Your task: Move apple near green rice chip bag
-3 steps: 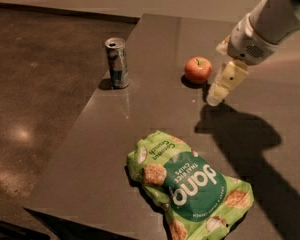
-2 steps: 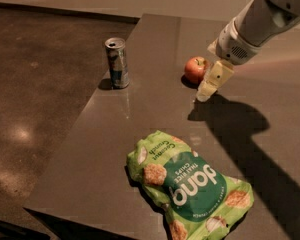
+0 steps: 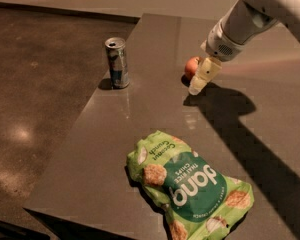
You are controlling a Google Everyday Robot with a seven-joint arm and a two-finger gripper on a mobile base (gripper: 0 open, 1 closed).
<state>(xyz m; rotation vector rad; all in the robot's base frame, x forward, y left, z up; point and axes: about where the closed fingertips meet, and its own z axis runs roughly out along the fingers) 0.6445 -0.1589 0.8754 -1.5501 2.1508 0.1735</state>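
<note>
claw [image 3: 196, 85] low over the bench [image 3: 270, 149], tip just in front of the apple [image 3: 191, 65] and half hiding it, looks lined up for the pick; fingers wide apart. green rice chip bag [image 3: 187, 189] lies well apart on claw's camera side, so apple not yet delivered

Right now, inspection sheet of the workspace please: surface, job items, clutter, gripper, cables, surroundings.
Surface: dark grey glossy tabletop, arm shadow across its right side.
Job's things: small round red-orange apple at the far side, partly hidden by the gripper; crinkled bright green rice chip bag lying flat at the near edge, well apart from the apple.
Clutter: slim silver-blue drink can, upright near the left edge.
Gripper: cream-coloured gripper, angled down, close beside the apple.
Cables: nothing seen.
Surroundings: dark speckled floor to the left.
</note>
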